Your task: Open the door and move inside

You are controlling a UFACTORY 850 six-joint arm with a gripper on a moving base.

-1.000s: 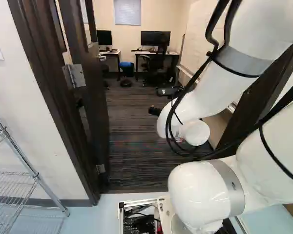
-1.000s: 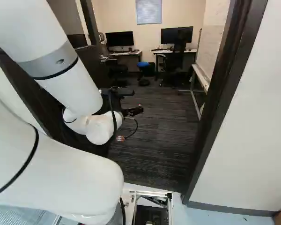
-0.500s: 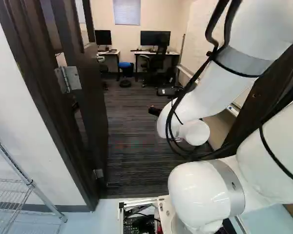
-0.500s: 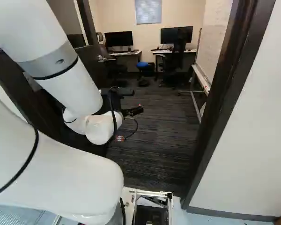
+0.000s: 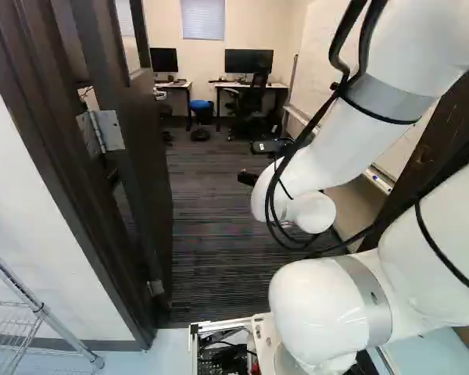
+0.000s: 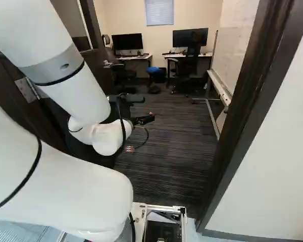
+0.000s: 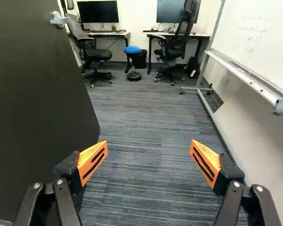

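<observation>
The door is cut off in the wrist view; the gripper stands released, empty.

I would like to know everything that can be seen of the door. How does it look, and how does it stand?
The door is a dark, flat, smooth-looking panel. It stands upright and open, swung inward over the striped carpet. A silvery lever handle sits near its free edge. In the left base view, an upper hinge and a lower hinge, both metallic, join it to the dark frame. The open tool does not grip it.
</observation>
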